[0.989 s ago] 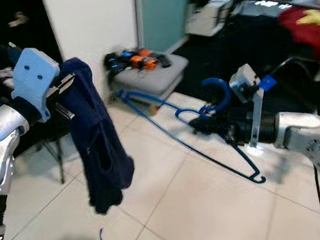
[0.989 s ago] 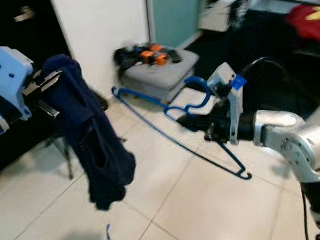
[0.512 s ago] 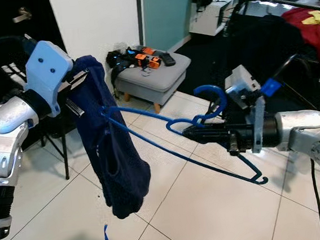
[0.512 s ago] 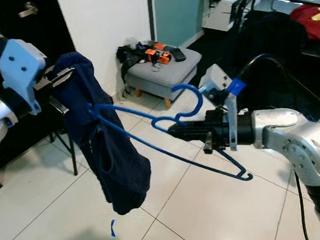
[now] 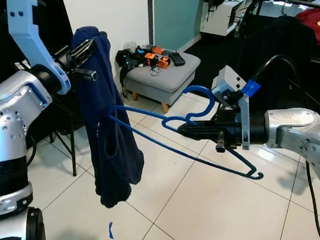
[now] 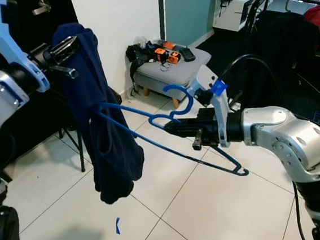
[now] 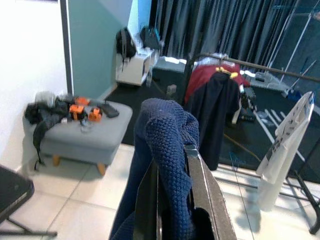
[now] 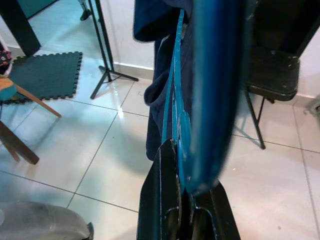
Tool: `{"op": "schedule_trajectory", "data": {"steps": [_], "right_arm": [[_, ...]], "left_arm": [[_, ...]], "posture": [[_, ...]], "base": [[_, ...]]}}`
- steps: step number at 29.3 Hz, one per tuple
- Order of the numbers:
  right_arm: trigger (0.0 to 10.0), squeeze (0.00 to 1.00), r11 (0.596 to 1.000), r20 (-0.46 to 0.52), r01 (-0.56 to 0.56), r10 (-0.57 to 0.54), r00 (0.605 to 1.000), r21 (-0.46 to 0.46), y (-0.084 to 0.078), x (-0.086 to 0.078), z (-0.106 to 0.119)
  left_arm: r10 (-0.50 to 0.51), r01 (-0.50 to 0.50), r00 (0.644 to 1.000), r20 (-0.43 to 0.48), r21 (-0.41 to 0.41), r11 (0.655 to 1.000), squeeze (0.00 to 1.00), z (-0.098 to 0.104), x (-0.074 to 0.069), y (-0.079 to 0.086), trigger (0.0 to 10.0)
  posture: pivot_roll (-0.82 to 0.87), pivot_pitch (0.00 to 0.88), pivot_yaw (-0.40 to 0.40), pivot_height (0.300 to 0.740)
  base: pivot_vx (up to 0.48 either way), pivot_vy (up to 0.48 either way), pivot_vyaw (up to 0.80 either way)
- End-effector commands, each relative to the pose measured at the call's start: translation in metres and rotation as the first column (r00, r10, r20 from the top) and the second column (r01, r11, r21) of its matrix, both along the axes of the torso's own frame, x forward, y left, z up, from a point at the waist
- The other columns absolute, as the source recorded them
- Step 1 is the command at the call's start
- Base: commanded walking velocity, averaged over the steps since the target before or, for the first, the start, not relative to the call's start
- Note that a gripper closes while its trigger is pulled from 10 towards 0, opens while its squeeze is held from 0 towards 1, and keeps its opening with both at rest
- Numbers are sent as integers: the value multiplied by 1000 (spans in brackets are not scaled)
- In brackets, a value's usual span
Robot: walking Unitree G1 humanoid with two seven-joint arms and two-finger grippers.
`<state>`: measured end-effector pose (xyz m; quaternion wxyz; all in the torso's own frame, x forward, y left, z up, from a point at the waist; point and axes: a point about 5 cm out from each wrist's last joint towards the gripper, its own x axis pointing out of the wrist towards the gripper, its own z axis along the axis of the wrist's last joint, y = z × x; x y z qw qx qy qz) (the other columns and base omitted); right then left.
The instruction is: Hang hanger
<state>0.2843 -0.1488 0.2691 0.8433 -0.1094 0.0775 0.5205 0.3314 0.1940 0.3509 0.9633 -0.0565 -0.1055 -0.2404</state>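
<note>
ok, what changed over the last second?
The right gripper pushed the blue hanger toward the robot's left: its far end went from short of the navy garment to the front of it. The left gripper lifted the garment higher. The camera moved too, so the footstool's shift is not real. Both grips held: left on the garment, right on the hanger.

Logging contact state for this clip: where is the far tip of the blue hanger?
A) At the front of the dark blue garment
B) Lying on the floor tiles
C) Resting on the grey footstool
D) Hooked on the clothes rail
A: the blue hanger, held by the right pincer, has its far end at the front of the dark blue garment hanging from the left pincer.
</note>
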Motion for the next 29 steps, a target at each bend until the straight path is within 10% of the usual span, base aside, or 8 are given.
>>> {"op": "schedule_trajectory", "data": {"steps": [1, 17, 29], "right_arm": [[10000, 0, 1000, 13, 16, -16, 1000, -16, -3, 0, 3], [10000, 0, 992, 2, 119, -119, 993, -47, -11, 10, -3], [10000, 0, 995, 15, 102, -102, 995, -17, -5, 11, 0]], "left_arm": [[37, -37, 999, -11, -1, 999, 0, 8, -2, 11, 10000], [-112, 115, 993, 30, -120, 986, 0, 38, -20, -15, 10000], [-220, 223, 975, 41, -66, 973, 0, 38, -26, -30, 10000]], "posture": [[-95, 33, 7, 740], [-87, 34, 11, 740], [-85, 37, 12, 740]], "base": [[0, 0, 0], [0, 0, 0], [0, 0, 0]]}}
